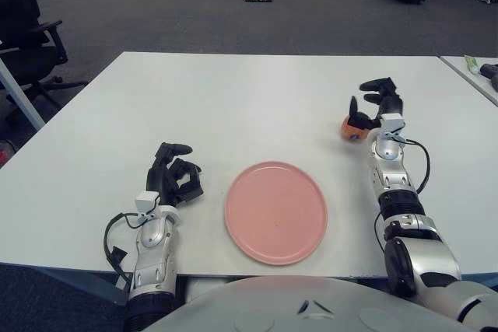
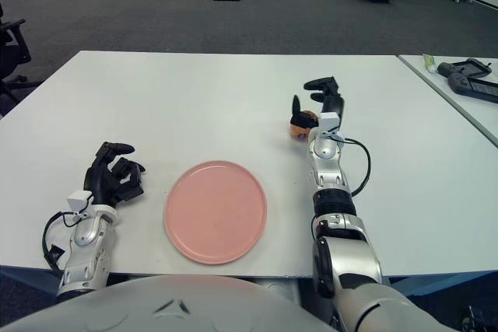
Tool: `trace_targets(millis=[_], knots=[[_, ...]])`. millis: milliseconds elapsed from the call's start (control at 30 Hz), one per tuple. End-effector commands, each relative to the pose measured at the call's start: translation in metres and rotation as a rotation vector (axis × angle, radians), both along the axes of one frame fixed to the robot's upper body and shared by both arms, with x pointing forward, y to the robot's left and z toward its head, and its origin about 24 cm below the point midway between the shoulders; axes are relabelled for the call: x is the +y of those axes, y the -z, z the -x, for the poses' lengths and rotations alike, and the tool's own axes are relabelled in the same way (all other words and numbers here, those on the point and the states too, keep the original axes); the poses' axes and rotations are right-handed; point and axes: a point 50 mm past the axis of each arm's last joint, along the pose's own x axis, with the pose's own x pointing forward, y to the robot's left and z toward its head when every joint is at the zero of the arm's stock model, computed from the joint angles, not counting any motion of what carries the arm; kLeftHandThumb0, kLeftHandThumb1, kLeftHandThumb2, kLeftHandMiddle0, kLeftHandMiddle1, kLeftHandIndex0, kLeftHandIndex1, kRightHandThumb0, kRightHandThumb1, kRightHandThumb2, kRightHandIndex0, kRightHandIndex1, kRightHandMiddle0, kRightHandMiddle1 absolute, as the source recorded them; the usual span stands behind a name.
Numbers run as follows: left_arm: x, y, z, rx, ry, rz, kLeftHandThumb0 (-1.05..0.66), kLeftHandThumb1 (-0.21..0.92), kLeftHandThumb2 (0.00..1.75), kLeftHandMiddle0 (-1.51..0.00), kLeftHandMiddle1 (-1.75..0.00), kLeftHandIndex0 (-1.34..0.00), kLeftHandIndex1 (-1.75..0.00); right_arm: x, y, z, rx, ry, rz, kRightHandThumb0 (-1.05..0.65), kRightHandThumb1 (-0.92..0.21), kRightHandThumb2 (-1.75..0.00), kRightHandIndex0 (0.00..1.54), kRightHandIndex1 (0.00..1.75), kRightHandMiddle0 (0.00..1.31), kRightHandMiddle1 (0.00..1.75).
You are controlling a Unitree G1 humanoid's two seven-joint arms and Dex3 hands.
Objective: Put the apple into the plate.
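The apple [image 1: 352, 128], red-orange and small, sits on the white table [image 1: 233, 106] toward the right, well beyond the plate's far right rim. The pink round plate [image 1: 276, 211] lies near the table's front edge in the middle, with nothing on it. My right hand [image 1: 369, 103] hovers at the apple's top and right side, its thumb over the fruit's top and far side and its fingers [image 1: 378, 85] spread above it, not closed around it. My left hand [image 1: 176, 172] shows left of the plate, holding nothing.
A second table [image 2: 455, 87] stands at the right with a green tube [image 1: 472, 62] and a black device [image 2: 471, 74] on it. A black office chair [image 1: 27, 33] stands off the table's far left corner. Boxes line the far floor.
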Motion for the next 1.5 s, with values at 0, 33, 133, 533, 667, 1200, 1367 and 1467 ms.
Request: trace_targets(millis=[0, 33, 133, 533, 667, 1200, 1367, 1467], knots=[[-0.001, 0.001, 0.000, 0.008, 0.002, 0.015, -0.01, 0.21, 1.46, -0.69, -1.75, -0.46, -1.75, -0.008, -0.001, -0.002, 0.122, -0.028, 0.249, -0.89, -0.68, -0.60, 0.01, 0.18, 0.01, 0.17], [-0.001, 0.001, 0.000, 0.007, 0.001, 0.016, -0.01, 0.21, 1.46, -0.69, -1.75, -0.46, -1.75, -0.008, -0.001, -0.002, 0.150, -0.030, 0.291, -0.92, -0.70, -0.55, 0.01, 0.14, 0.00, 0.14], [-0.001, 0.001, 0.000, 0.005, 0.001, 0.018, -0.01, 0.23, 1.44, -0.68, -1.75, -0.44, -1.75, -0.009, 0.003, -0.003, 0.231, -0.030, 0.380, -1.00, -0.76, -0.39, 0.00, 0.05, 0.00, 0.04], [0.000, 0.001, 0.001, 0.001, -0.001, 0.024, -0.01, 0.24, 1.43, -0.67, -1.75, -0.43, -1.75, -0.010, 0.017, -0.005, 0.406, 0.031, 0.451, -1.02, -0.72, -0.21, 0.00, 0.00, 0.00, 0.00], [0.000, 0.001, 0.001, 0.000, 0.000, 0.019, -0.01, 0.22, 1.45, -0.68, -1.75, -0.45, -1.75, -0.010, 0.022, -0.006, 0.448, 0.052, 0.453, -1.00, -0.70, -0.20, 0.00, 0.00, 0.00, 0.00], [0.000, 0.002, 0.001, 0.012, -0.008, 0.013, -0.01, 0.29, 1.37, -0.63, -1.75, -0.40, -1.75, -0.010, 0.046, -0.008, 0.562, 0.100, 0.496, -0.92, -0.65, -0.18, 0.00, 0.00, 0.00, 0.00], [0.000, 0.002, 0.001, 0.018, -0.012, 0.009, -0.01, 0.26, 1.40, -0.65, -1.75, -0.42, -1.75, -0.008, 0.052, -0.009, 0.578, 0.102, 0.505, -0.83, -0.62, -0.18, 0.00, 0.00, 0.00, 0.00], [0.000, 0.002, 0.002, 0.019, -0.013, 0.007, -0.01, 0.25, 1.42, -0.66, -1.75, -0.43, -1.75, -0.006, 0.056, -0.009, 0.592, 0.103, 0.503, -0.76, -0.58, -0.24, 0.00, 0.00, 0.00, 0.00]])
